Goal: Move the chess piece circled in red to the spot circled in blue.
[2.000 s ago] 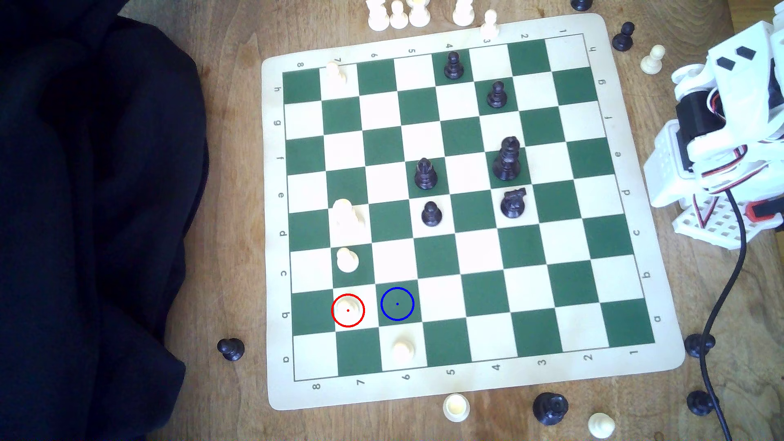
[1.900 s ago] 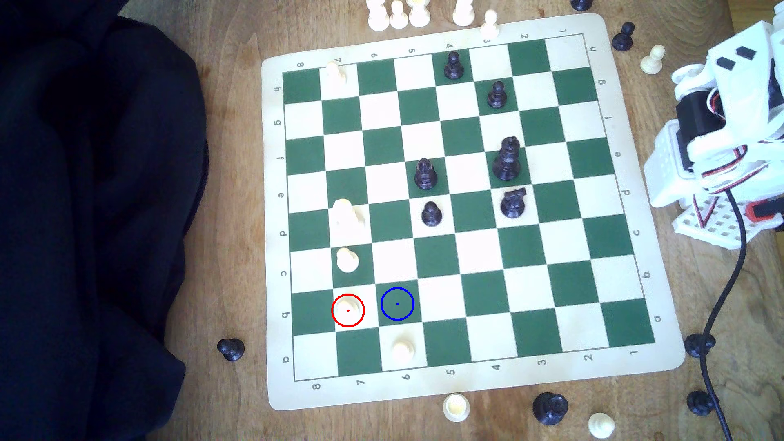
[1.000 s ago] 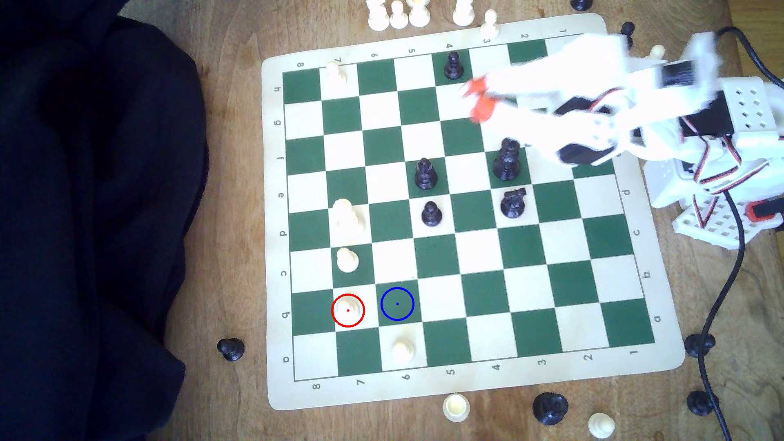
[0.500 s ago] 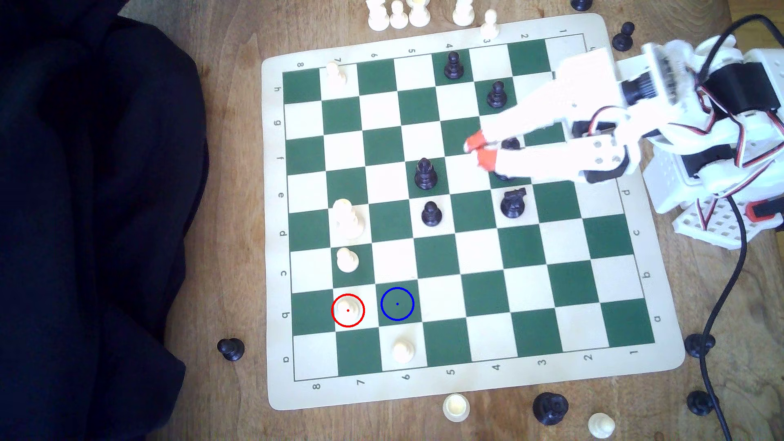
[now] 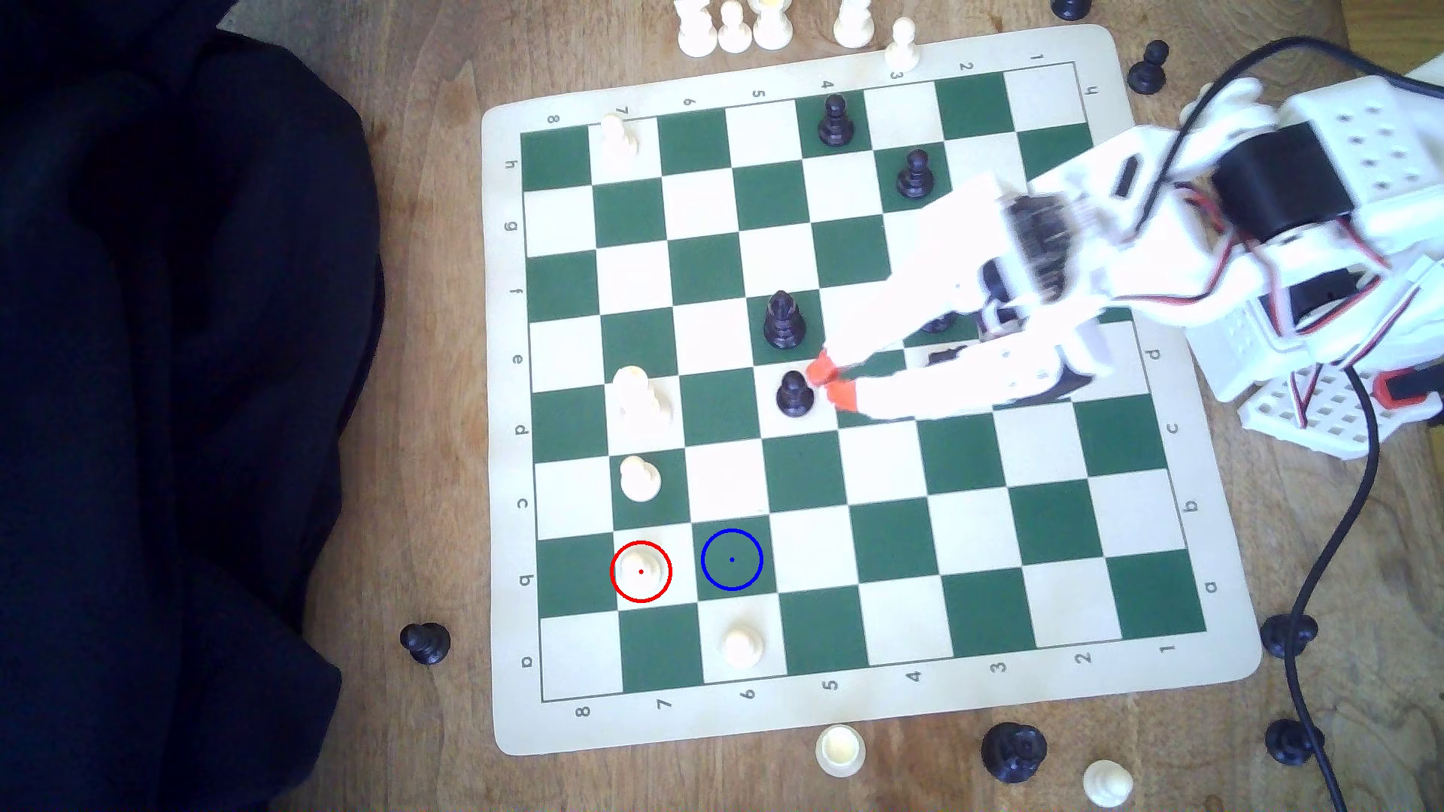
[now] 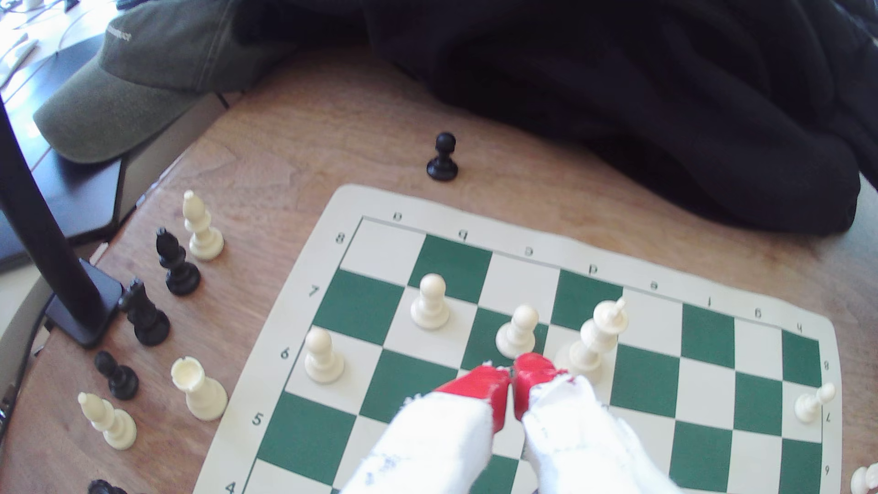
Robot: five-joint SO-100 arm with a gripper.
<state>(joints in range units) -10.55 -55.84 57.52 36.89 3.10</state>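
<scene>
Approach step, by our reading: the end effector (image 5: 830, 382) hangs mid-board, red tips together and empty, just beside a black pawn (image 5: 795, 393). The ringed white pawn (image 5: 641, 568) stands on its cream square near the board's corner, the blue-ringed green square (image 5: 731, 559) just beside it and bare. Next we must reach on, part the tips, and lower around the pawn. No containers seen.

The arm (image 5: 1156, 234) is white plastic with black motor blocks, red-and-white wires and a black cable trailing toward five o'clock, its gripper (image 5: 830, 382) ending in two white fingers (image 6: 437, 441) capped in red, apparently cloth-wrapped.
</scene>
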